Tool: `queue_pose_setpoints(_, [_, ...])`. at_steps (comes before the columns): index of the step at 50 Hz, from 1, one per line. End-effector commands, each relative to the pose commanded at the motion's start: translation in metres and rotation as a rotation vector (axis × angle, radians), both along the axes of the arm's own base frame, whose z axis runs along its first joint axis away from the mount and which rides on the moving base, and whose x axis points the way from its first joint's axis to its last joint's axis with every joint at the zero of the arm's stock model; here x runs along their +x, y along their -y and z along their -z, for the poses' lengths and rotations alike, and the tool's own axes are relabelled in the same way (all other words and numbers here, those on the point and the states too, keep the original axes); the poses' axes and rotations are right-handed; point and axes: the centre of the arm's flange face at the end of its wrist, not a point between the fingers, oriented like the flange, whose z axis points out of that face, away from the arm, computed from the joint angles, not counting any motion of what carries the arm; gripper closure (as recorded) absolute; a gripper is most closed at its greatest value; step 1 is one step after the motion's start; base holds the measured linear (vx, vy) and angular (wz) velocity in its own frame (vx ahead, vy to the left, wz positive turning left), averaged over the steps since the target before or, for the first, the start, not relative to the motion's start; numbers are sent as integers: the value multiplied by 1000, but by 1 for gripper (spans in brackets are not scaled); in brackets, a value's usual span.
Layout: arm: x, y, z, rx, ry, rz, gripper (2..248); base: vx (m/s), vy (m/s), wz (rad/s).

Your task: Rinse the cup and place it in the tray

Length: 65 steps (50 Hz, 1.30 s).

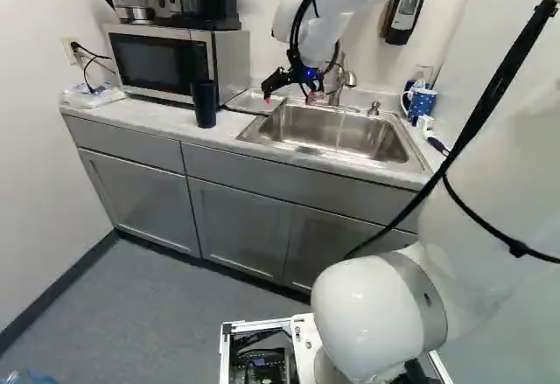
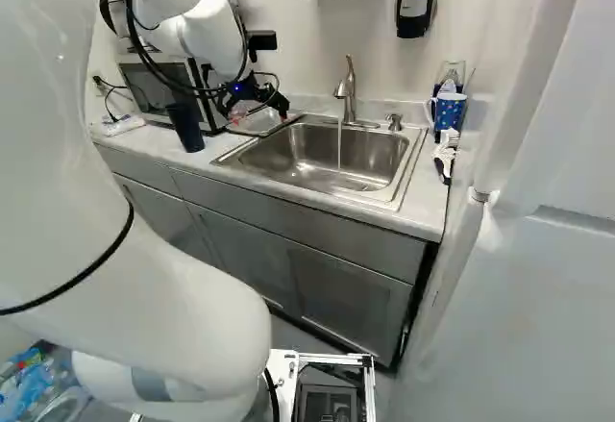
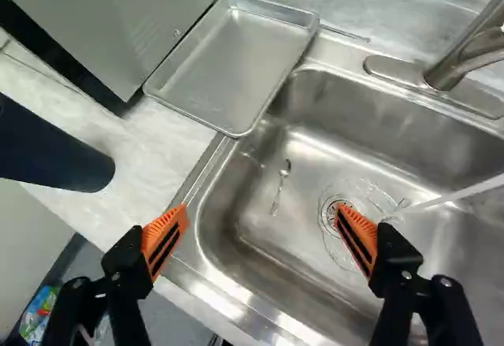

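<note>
You have water [image 2: 339, 143] running into the sink [image 2: 415, 161], but little else looks done. The dark cup [image 1: 204, 104] stands upright on the counter [image 1: 157, 119] beside the microwave [image 1: 166, 60]; you can't tell whether it's rinsed. Your claw [image 3: 262, 218] is wide and ungripping. Grasping, probably rinsing, and placing in the bare tray [image 3: 232, 66] seem left.
</note>
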Motion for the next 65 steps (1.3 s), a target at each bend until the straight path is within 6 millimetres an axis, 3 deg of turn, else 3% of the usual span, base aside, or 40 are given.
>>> queue_pose_setpoints(65, [7, -109, -1, -1, -3, -219, 3, 0, 0, 0])
